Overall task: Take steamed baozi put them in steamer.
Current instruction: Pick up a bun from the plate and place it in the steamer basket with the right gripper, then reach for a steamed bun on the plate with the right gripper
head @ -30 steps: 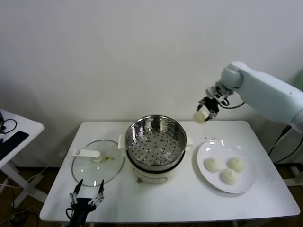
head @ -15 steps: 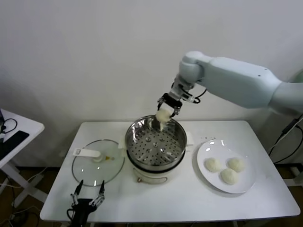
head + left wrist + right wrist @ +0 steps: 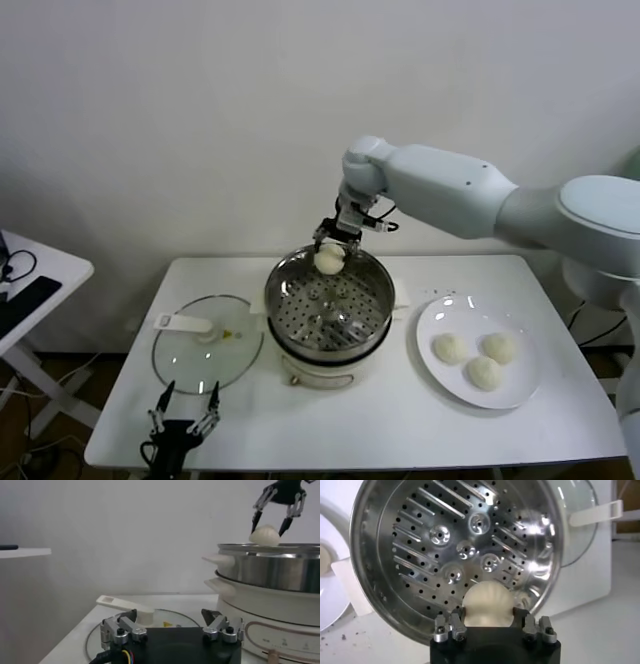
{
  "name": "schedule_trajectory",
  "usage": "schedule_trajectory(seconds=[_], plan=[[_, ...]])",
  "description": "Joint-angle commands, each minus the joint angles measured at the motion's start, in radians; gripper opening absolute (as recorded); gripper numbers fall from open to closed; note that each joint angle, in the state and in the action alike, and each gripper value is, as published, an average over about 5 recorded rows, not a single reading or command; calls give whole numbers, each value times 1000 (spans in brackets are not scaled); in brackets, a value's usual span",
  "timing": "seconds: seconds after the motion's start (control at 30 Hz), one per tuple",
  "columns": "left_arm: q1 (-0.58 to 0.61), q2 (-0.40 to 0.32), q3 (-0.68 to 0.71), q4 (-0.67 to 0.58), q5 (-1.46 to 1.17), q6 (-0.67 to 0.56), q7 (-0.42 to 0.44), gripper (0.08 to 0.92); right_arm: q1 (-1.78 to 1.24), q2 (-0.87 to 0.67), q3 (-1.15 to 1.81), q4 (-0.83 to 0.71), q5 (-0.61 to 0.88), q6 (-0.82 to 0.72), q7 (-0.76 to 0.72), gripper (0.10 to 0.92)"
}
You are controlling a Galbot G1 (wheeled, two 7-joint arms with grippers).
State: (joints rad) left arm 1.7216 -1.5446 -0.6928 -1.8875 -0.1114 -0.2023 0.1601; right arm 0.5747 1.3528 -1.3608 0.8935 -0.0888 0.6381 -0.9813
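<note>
The steamer (image 3: 329, 310) sits mid-table, its perforated floor bare as far as the views show. Over its far rim the right gripper (image 3: 331, 245) hangs part-closed around one bun (image 3: 329, 259), so the carry looks nearly done; next it likely must lower into the basket and let go. The plate (image 3: 505, 395) holds three buns (image 3: 450, 348). The left gripper (image 3: 184, 413) idles with fingers spread near the lid (image 3: 205, 345).

the right end effector (image 3: 331, 246) holds one steamed baozi (image 3: 329, 259) over the far rim of the steamer (image 3: 329, 300), three more lie on the white plate (image 3: 480, 351), and the left end effector (image 3: 184, 411) rests open by the glass lid (image 3: 206, 343).
</note>
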Motion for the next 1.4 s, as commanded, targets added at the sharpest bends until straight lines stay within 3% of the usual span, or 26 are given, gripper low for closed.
schedule_trajectory(seconds=[0.03,0.57,0.8,0.93,1.03,1.17,1.4], plan=[[-13,-1,4,17,0,-1,0,823,-62,64,-1,-118,-68,85,23,645],[-26,1,1,25,-1,-2,1,823,-107,126,26,-214,-64,116,24,652],[-24,0,1,19,-1,1,2,823,-70,92,19,-165,6,134,17,779],[-20,0,0,14,0,2,2,823,27,31,-44,-69,163,90,-14,819],[-17,0,0,14,2,1,2,823,141,-35,-152,8,368,-4,-29,822],[-14,0,0,14,5,-2,2,823,287,-161,-293,121,660,-267,-61,823],[-17,1,2,21,16,-4,1,823,390,-383,-462,283,782,-634,-65,823]])
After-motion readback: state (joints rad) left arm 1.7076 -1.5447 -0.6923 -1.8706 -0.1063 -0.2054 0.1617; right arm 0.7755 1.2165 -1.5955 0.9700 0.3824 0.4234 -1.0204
